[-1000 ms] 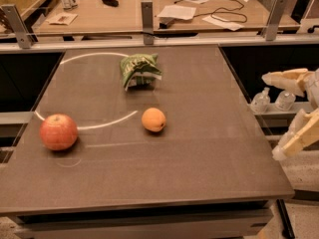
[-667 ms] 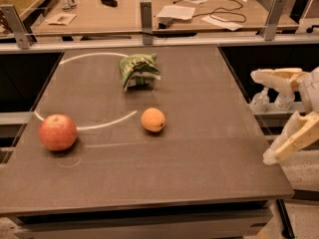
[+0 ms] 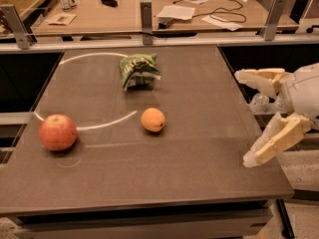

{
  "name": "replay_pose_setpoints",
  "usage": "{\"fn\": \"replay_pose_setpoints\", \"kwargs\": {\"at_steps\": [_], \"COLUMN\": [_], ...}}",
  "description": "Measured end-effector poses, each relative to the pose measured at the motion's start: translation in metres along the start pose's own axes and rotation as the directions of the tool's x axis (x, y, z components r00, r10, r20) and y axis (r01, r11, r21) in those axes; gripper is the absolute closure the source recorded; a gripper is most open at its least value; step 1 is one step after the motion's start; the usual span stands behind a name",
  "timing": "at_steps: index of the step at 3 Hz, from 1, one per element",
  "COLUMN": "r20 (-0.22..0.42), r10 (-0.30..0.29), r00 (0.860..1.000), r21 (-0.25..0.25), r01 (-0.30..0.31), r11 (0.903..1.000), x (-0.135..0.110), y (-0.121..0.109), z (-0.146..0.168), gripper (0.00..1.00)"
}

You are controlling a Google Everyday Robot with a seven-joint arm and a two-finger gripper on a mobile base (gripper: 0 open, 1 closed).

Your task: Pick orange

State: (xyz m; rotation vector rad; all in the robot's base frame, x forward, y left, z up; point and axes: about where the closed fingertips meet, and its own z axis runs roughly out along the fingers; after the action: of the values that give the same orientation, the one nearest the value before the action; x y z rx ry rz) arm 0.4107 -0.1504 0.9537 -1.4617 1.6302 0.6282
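The orange (image 3: 152,119) is small, round and smooth and sits near the middle of the dark table (image 3: 189,148). My gripper (image 3: 244,117) is at the table's right edge, well to the right of the orange and apart from it. Its two pale fingers are spread wide open, one finger (image 3: 259,78) farther back and the other (image 3: 271,142) nearer the front, with nothing between them.
A larger red-orange apple (image 3: 58,132) sits at the table's left. A crumpled green chip bag (image 3: 138,70) lies behind the orange. A wooden desk (image 3: 149,14) with papers and cables stands beyond a rail with metal posts (image 3: 145,15).
My gripper has moved left, in over the table's right edge and closer to the orange. The orange, apple and bag have not moved.
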Motion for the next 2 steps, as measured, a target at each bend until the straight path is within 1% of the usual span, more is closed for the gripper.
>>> {"fn": "replay_pose_setpoints", "kwargs": {"at_steps": [1, 2], "r20": [0.002, 0.039], "r10": [0.021, 0.079], "r00": [1.000, 0.996], "r21": [-0.001, -0.032], "r01": [-0.021, -0.077], "r11": [0.9998, 0.9965], "x": [0.003, 0.014], "y": [-0.001, -0.011], "z": [0.008, 0.042], "gripper": [0.00, 0.00]}}
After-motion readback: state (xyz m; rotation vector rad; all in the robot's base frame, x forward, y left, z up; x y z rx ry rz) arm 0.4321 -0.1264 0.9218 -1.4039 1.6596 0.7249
